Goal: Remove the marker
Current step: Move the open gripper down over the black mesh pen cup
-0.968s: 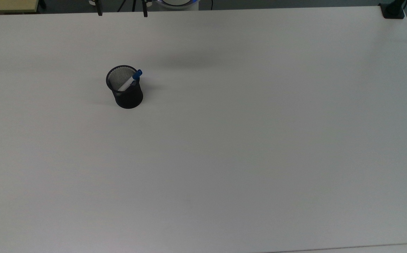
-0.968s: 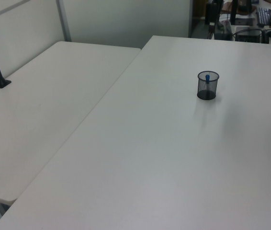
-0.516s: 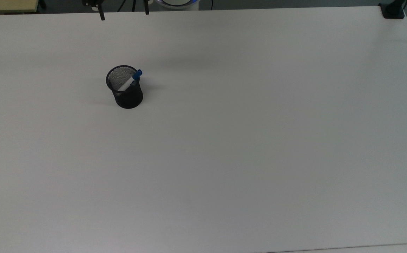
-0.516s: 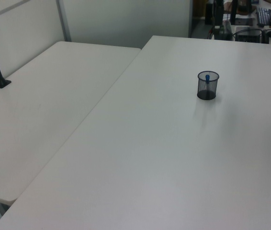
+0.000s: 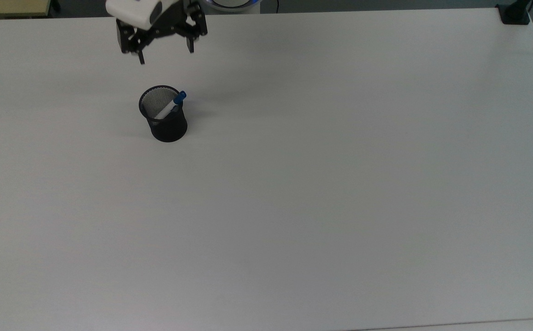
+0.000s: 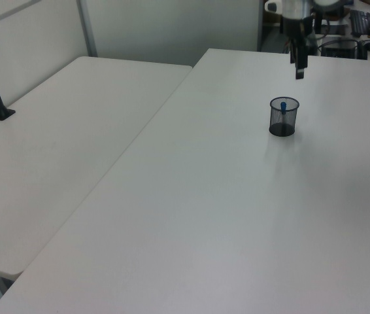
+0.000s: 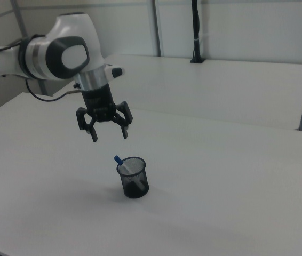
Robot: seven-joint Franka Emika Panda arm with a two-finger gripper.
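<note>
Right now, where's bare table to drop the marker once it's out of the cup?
Nearly all of the table is bare: everything from the cup toward the top view's right and bottom edges. The one busy spot is the cup, with the marker leaning inside and the open gripper hanging above it.

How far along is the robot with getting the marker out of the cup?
Nothing is done yet: the marker leans inside the mesh cup, blue cap above the rim. In hand is the approach: the end effector hangs open above the cup, holding nothing. Left: lowering onto the marker, gripping it, lifting it out.
</note>
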